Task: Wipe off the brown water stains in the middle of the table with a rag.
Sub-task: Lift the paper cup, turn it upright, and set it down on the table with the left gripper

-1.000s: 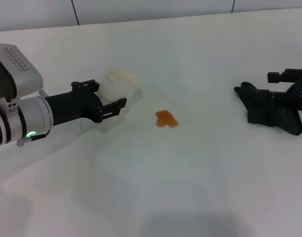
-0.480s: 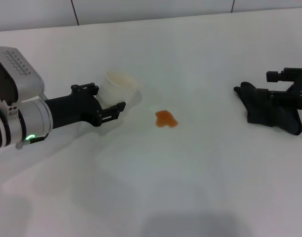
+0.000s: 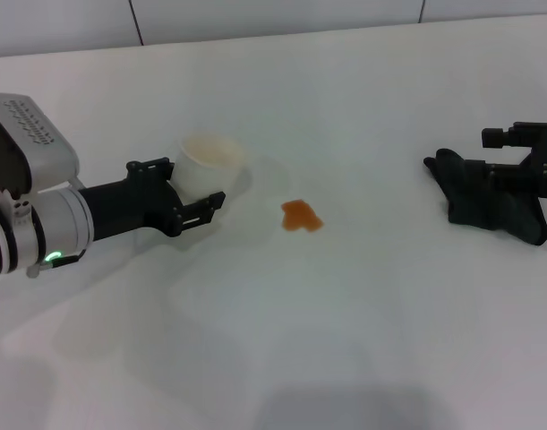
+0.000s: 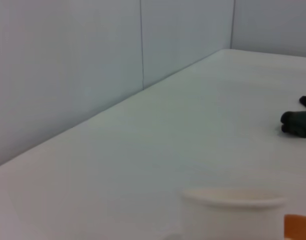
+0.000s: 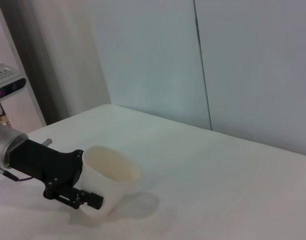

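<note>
Left claw sits on my left side of the table, fingers clamped on the wall of a pale cup — one finger shows on the near side, the other up by the rim. Cup looks slightly tilted in the rt wrist view, its open mouth showing a tan inside. From the left wrist cam I only get the cup's rim low in the shot, plus a corner of orange at the edge.

Brown water stains — really one small orange-brown blotch w/ a ragged outline — lie flat on the white table near the middle, just right of the cup and apart from it. Nothing sits between cup and blotch.

Right claw is far off at the right edge, over the rag. That rag is a dark bunched heap on the table, well apart from the stain. The right claw isn't gripping it, just held part open above it.

Grey panelled wall runs behind the table's far edge.
</note>
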Available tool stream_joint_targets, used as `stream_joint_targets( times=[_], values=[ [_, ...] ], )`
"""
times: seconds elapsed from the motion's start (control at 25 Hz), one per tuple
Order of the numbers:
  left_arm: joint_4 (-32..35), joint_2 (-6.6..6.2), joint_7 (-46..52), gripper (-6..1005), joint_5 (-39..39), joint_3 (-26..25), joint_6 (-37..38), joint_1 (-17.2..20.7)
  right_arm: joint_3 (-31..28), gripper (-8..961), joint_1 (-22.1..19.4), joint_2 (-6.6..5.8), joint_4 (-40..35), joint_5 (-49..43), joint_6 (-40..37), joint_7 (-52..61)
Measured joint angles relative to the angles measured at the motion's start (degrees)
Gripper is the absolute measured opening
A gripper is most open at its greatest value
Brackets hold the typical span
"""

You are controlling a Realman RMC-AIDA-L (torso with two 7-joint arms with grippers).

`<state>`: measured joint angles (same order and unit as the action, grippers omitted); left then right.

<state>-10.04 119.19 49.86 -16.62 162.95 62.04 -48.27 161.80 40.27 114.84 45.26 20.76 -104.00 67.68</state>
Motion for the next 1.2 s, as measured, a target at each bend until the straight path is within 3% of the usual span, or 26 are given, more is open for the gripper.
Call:
stream_joint_targets(
  times=[1.2],
  values=[
    [-0.7, -0.16, 3.7, 652, 2.9, 0.1, -0.9, 0.3, 0.0, 653, 0.1, -0.11, 0.4, 0.1, -0.4, 0.2]
  ],
)
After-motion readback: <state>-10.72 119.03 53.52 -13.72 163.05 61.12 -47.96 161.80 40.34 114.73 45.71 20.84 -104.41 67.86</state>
